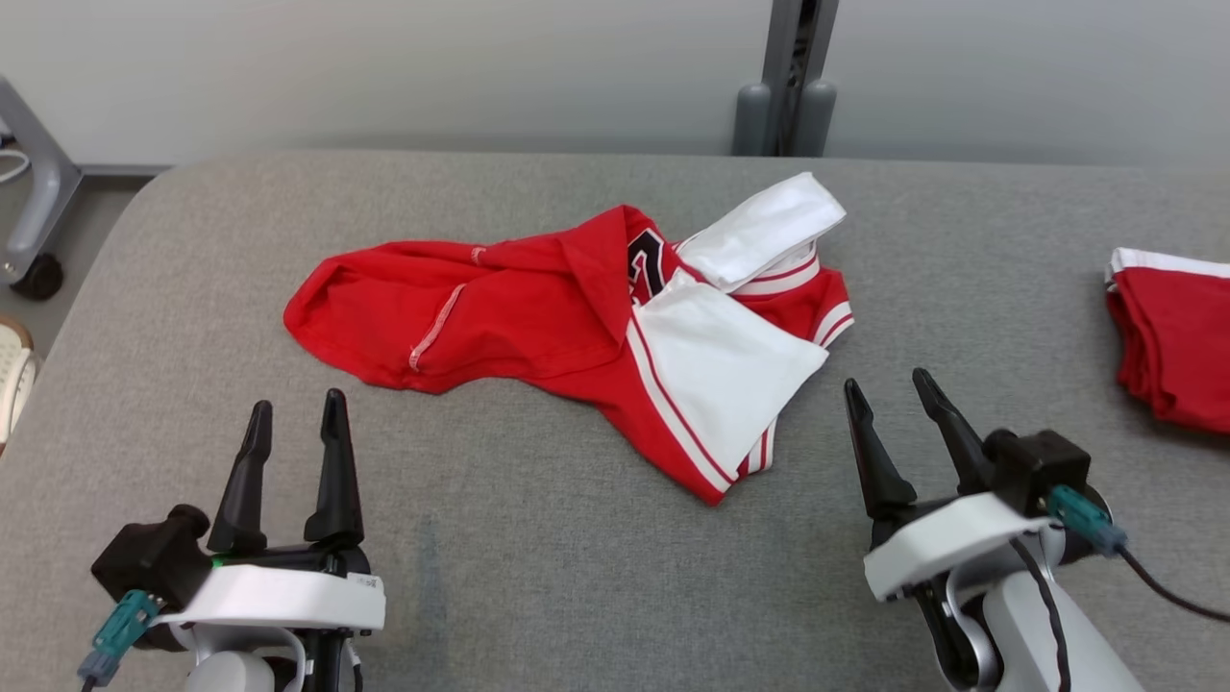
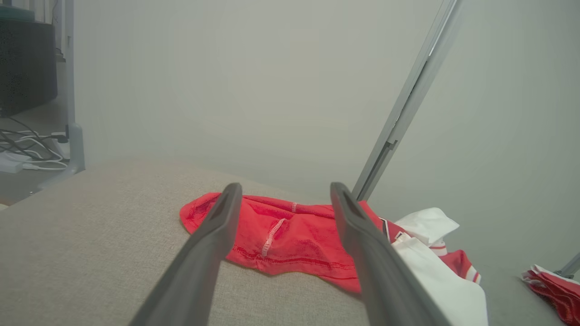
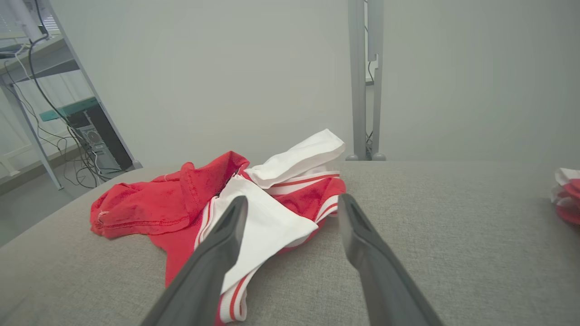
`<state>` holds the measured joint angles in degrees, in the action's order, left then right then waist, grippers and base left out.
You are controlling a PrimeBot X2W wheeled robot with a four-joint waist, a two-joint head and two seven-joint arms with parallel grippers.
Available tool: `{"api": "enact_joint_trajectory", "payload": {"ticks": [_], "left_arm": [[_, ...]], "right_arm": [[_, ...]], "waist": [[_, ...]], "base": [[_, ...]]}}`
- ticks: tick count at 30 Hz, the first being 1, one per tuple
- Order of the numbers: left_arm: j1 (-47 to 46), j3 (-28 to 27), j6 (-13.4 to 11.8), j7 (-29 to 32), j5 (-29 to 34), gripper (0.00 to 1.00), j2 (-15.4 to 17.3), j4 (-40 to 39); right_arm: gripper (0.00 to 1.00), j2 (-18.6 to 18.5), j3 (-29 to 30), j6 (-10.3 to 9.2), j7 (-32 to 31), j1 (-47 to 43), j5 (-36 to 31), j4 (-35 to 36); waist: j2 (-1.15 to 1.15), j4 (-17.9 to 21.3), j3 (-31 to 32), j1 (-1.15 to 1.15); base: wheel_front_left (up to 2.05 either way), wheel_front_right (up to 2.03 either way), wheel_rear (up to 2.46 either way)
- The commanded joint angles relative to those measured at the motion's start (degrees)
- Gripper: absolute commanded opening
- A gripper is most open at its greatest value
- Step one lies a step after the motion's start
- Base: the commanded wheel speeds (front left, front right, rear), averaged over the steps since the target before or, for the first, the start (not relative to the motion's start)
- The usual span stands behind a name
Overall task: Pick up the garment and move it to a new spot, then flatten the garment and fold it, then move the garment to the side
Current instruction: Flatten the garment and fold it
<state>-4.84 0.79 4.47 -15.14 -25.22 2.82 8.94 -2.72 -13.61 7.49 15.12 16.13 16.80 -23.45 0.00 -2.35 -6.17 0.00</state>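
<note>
Mid-table lies the crumpled red-and-white garment point(image 1: 519, 308), unflattened, so pickup looks not yet begun. Left gripper point(image 1: 297, 404) and right gripper point(image 1: 886, 381) sit nearside, fingers spread and empty, clear of the cloth, likely staged to grab. Folded red piece point(image 1: 1172, 336) lies at the table point(image 1: 538, 557) edge.

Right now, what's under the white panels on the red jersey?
Red jersey fabric and striped trim show round the white panels. A black print peeks out beside them. The rest of it is covered, so it is unreadable.
</note>
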Motion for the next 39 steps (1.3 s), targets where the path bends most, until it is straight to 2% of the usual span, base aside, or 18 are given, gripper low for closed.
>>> {"api": "enact_joint_trajectory", "payload": {"ticks": [1, 4, 11, 16, 24, 26, 27, 29, 39], "left_arm": [[-1.0, 0.18, -0.04, -0.01, 0.35, 1.0, 0.21, 0.03], [-1.89, 1.24, 0.11, -0.01, 0.44, 1.0, 0.22, 0.53], [-4.12, 3.16, 0.4, -0.01, 1.23, 1.0, 0.21, 1.38], [-4.46, 3.33, 0.57, -0.01, 1.43, 1.0, 0.21, 1.54], [-4.85, 3.87, 0.38, -0.01, 1.33, 1.0, 0.21, 1.46], [-5.02, 3.91, 0.29, -0.01, 1.29, 1.0, 0.22, 1.41], [-5.06, 3.93, 0.25, -0.01, 1.27, 1.0, 0.22, 1.42], [-5.16, 3.95, 0.14, -0.01, 1.24, 1.0, 0.22, 1.56], [-5.55, 4.32, -0.12, -0.01, 0.67, 1.0, 0.22, 2.1]], "right_arm": [[1.0, -0.37, 0.04, 0.01, -0.01, 1.26, 0.31, -0.94], [1.0, -0.39, -0.05, 0.01, -0.01, 5.09, -0.19, -5.99], [1.0, -0.35, -0.14, 0.01, 0.02, 13.34, 4.17, -17.93], [1.0, -0.38, -0.66, 0.01, 0.02, 16.06, 7.15, -21.47], [1.0, -0.36, -1.21, 0.01, 0.02, 17.99, 8.45, -24.51], [0.59, -0.38, -1.58, 0.01, 0.02, 18.34, 8.75, -24.6], [0.43, -0.38, -1.74, 0.01, 0.02, 18.43, 8.9, -24.6], [0.0, -0.37, -2.01, 0.01, 0.02, 18.38, 9.11, -24.5], [0.0, -0.38, -1.96, 0.01, 0.02, 17.91, 6.14, -23.61]], "waist": [[0.0, -1.05, -1.34, 0.0], [0.0, -2.16, -3.2, 0.0], [0.0, -4.62, -6.31, 0.0], [0.0, -5.47, -7.21, 0.0], [0.0, -5.91, -8.46, 0.0], [0.0, -5.82, -8.69, 0.0], [0.0, -5.77, -8.78, 0.0], [0.0, -5.62, -8.87, 0.0], [0.0, -4.96, -8.62, 0.0]], "base": [[0.0, 0.0, 0.0], [0.0, 0.0, 0.0], [0.0, 0.0, 0.0], [0.0, 0.0, 0.0], [0.0, 0.0, 0.0], [0.0, 0.0, 0.0], [0.0, 0.0, 0.0], [0.0, 0.0, 0.0], [0.0, 0.0, 0.0]]}}
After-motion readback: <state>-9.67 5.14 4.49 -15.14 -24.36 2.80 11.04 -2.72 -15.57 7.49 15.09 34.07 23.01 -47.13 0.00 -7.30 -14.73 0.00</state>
